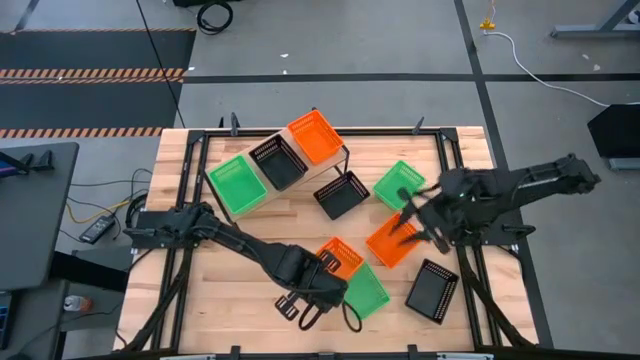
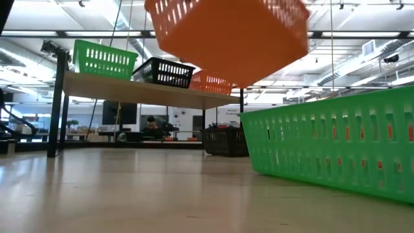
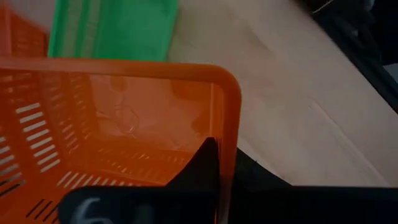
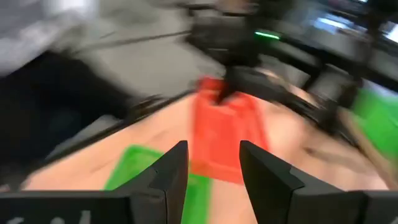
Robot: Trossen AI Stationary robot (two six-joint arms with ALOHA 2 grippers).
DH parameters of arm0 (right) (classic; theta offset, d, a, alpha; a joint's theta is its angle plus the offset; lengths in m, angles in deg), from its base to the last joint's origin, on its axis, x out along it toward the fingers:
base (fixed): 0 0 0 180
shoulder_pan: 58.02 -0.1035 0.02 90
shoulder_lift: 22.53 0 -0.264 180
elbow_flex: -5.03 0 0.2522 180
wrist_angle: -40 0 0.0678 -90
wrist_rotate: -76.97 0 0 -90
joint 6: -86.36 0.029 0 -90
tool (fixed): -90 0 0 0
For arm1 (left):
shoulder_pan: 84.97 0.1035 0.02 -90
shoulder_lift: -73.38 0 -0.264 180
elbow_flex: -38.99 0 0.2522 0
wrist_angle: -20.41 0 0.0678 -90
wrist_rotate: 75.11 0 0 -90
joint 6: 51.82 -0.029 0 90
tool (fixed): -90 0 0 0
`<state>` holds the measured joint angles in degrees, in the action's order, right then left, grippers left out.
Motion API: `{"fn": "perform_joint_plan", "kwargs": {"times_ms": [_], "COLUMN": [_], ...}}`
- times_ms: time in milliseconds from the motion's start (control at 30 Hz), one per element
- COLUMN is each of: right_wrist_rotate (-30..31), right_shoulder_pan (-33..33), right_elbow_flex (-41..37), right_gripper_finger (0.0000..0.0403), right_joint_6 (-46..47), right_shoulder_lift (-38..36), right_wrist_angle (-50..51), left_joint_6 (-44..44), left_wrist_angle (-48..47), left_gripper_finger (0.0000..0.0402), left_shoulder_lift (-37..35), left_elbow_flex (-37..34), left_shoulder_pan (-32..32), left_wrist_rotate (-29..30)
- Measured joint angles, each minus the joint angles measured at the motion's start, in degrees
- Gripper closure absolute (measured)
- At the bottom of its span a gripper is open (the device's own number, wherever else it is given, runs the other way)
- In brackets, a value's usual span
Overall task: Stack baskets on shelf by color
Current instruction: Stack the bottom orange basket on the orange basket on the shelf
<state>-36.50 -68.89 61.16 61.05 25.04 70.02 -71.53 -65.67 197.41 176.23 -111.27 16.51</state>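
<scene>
Your two arms are dark, near-black, built from slim jointed links. In the high view the left arm crosses the lower left of the frame, ending in a bulky wrist with black cable loops at the bottom centre. The right arm fills the right of the frame, angular and matte. In the right wrist view, its fingers are flat, dark wedges with lighter bevelled edges along the frame's bottom.

No words, brand names or signs can be read anywhere here; only a blurry pale mark that looks a bit like a number shows on each gripper.
</scene>
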Motion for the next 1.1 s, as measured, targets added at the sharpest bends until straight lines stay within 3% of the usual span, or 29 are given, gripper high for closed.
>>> {"fn": "perform_joint_plan", "kwargs": {"times_ms": [67, 133, 267, 400, 500, 700, 800, 900, 1100], "right_wrist_rotate": [-0.9, 2.4, 9.1, 9.4, 9.0, 9.1, 13.6, 17.1, 16.7], "right_shoulder_pan": [-3.3, -6.8, -12.0, -15.6, -17.8, -23.8, -25.9, -26.6, -26.6], "right_elbow_flex": [4.2, 8.3, 15.4, 20.3, 21.4, 21.5, 21.5, 21.6, 21.6], "right_gripper_finger": [0.0251, 0.0251, 0.0251, 0.0251, 0.0252, 0.0252, 0.0252, 0.0252, 0.0252], "right_joint_6": [-6.9, -9.4, -10.5, -8.2, -7.9, -8.6, -9.3, -9.3, -9.1], "right_shoulder_lift": [4.3, 8.3, 16.3, 22.7, 25.8, 29.4, 30.7, 31.2, 31.2], "right_wrist_angle": [3.2, 4.6, 8.4, 10.9, 11.2, 11.7, 10.5, 9.9, 7.7], "left_joint_6": [-2.0, -4.0, -7.7, -12.8, -15.3, -18.2, -18.5, -18.5, -18.7], "left_wrist_angle": [1.5, 2.8, 5.2, 10.6, 14.6, 14.5, 15.8, 17.3, 19.2], "left_gripper_finger": [0.04, 0.04, 0.04, 0.04, 0.04, 0.04, 0.04, 0.04, 0.04], "left_shoulder_lift": [0.0, 0.0, 0.0, 0.0, -0.2, -0.2, -0.2, -0.3, -0.3], "left_elbow_flex": [0.0, 0.0, 0.0, 0.0, 0.0, 0.0, 0.0, 0.0, 0.0], "left_shoulder_pan": [-0.8, -1.6, -2.7, -2.9, -2.5, -2.4, -2.3, -2.0, -2.1], "left_wrist_rotate": [0.6, 1.3, 0.5, -3.5, -6.9, -7.3, -7.9, -9.5, -9.4]}}
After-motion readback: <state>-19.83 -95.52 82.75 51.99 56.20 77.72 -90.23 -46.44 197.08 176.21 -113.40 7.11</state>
